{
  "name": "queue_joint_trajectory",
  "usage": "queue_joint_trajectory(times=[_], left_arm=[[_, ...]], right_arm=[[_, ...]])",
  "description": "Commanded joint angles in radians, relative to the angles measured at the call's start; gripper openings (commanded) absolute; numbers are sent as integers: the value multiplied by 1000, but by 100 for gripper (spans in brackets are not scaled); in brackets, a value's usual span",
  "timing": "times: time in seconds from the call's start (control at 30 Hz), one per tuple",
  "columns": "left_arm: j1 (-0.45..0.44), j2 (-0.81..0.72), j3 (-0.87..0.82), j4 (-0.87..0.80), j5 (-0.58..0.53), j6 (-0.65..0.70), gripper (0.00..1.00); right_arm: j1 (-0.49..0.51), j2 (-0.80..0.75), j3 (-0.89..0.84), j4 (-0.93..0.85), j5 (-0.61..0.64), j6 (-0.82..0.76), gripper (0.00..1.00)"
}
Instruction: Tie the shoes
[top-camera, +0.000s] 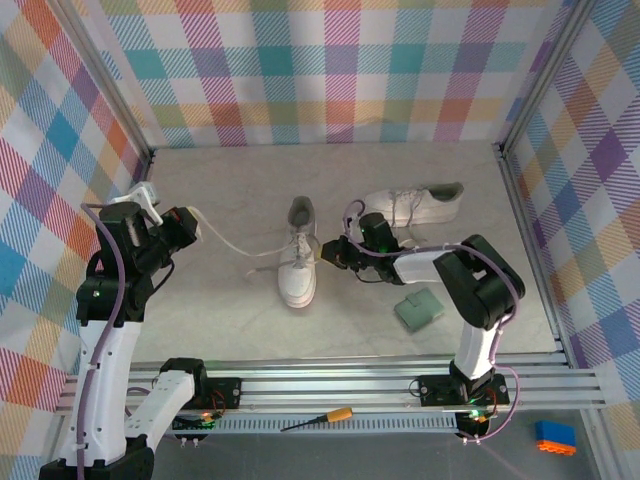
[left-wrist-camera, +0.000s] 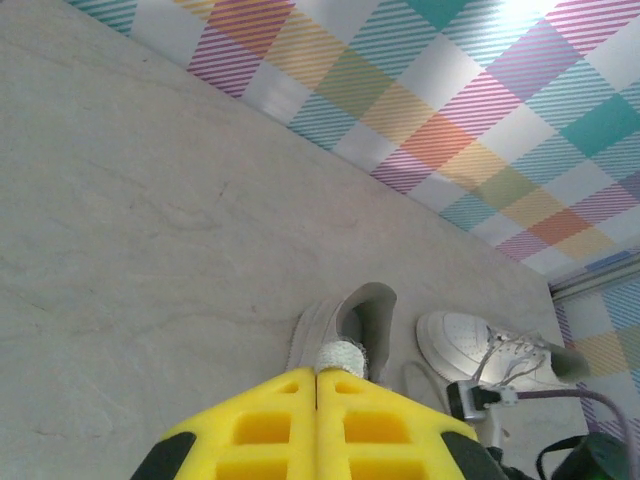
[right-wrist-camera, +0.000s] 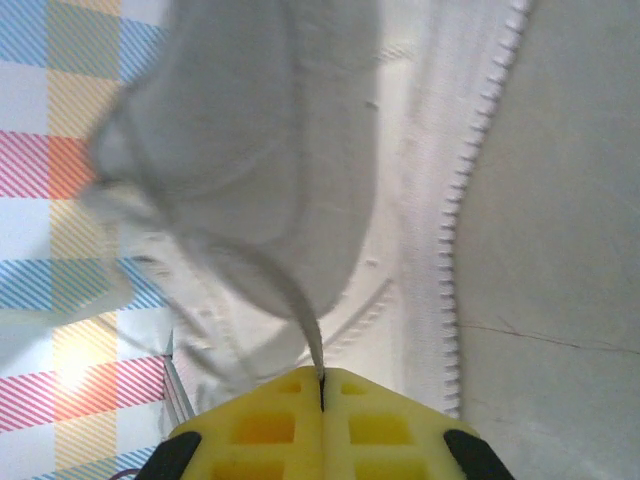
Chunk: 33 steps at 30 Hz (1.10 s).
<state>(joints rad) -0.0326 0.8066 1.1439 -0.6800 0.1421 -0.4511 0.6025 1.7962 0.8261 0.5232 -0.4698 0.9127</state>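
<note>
We are seeing one shoe (top-camera: 299, 262) lying mid-counter (top-camera: 220, 310), with a second shoe (top-camera: 415, 205) lying behind it, rightward. A pad (top-camera: 418, 310) is sitting before that second shoe. A lace (top-camera: 228, 241) is running left to the left pincer (top-camera: 192, 223), and the right pincer (top-camera: 325, 250) is sitting just right of the middle shoe.

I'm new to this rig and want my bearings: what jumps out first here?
A white sneaker sits mid-table, one lace stretched out leftward by the shut left gripper. The right gripper pinches a second lace at its right side. The second sneaker lies at the back right.
</note>
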Motion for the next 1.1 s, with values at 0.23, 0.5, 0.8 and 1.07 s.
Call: queue_joint_trajectory(times=[0.23,0.5,0.8,1.07], left_arm=[[-21,-7,-20,0,36,15,0],[-50,-15,5,-13,50,30,0],[-62,-6,63,-27,-100,16,0],[-81,101,143,116,9,-32,0]], right_arm=[[84,-113,259,-308,39,-100,3],[83,20,473,-356,67,35,4],[58,65,486,-379,166,178,4],[34,67,452,-324,164,243,3]])
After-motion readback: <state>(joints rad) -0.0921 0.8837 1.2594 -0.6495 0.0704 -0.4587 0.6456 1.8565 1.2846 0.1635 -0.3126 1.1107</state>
